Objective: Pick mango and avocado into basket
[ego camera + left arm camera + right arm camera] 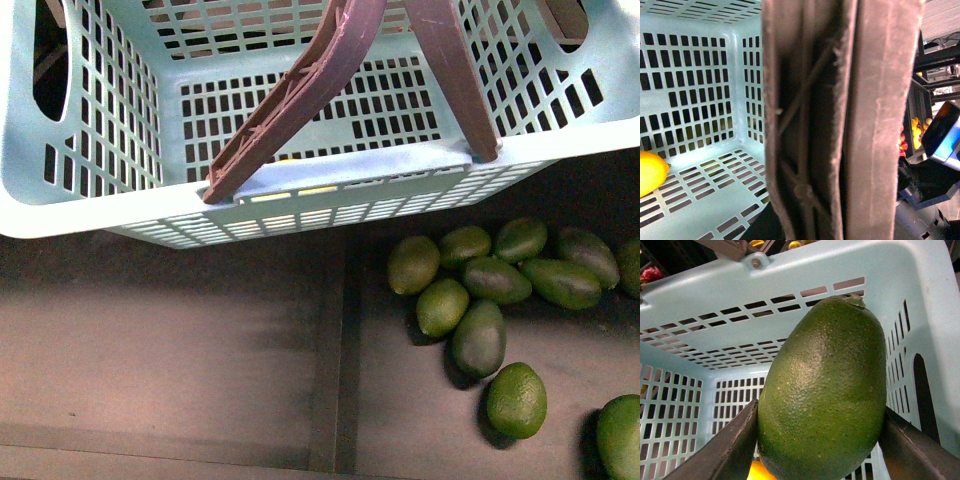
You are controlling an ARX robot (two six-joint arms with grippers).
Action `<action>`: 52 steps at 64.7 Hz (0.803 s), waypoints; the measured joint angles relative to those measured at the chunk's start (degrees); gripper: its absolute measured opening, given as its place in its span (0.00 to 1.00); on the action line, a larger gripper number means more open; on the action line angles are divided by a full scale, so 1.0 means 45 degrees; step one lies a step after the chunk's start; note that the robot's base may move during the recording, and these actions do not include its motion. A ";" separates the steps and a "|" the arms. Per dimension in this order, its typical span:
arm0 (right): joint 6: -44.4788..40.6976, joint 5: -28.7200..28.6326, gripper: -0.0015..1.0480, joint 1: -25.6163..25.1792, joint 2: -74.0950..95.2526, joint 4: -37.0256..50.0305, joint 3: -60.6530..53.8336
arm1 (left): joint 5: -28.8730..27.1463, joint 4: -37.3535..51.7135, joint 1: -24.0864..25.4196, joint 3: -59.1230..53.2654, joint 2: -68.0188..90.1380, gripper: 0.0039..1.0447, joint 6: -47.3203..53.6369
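On my left wrist feed, the round yellow-orange mango [651, 172] already lies on the floor of the light teal slotted plastic basket [695, 75]; I cannot tell that gripper's state. My right gripper [821, 450] clamps the pebbled green avocado [822, 395] inside the basket walls, so I judge only its release remains.

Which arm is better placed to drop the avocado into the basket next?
Right. Its gripper already clamps an avocado inside the basket; the left wrist camera faces a handle.
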 joint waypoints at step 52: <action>-0.2837 0.1729 0.02 -0.2929 -0.8374 0.3109 -0.8204 | 0.0019 0.0000 -0.0024 -0.0005 0.0005 0.14 -0.0087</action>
